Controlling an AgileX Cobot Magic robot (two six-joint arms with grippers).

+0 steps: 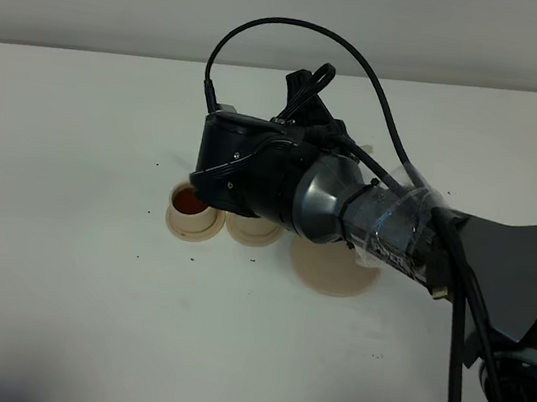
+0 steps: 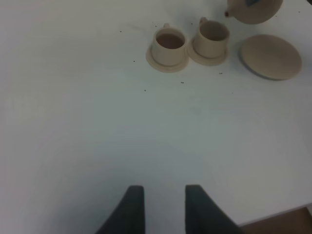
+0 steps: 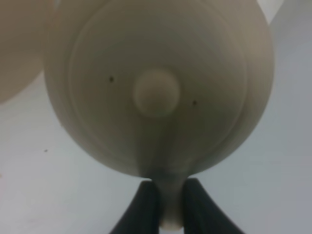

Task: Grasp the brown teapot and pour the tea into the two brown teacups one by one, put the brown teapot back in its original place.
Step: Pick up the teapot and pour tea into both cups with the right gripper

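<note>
The right gripper (image 3: 163, 207) clamps the teapot (image 3: 158, 87) by its handle, held above the table (image 1: 72, 232) near two cups (image 2: 169, 43), while the left gripper (image 2: 164, 207) hangs parted.

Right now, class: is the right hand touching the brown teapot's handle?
Touching. The right wrist view shows the right hand with its two fingers pressed against either side of the brown teapot's handle, no gap visible.
</note>
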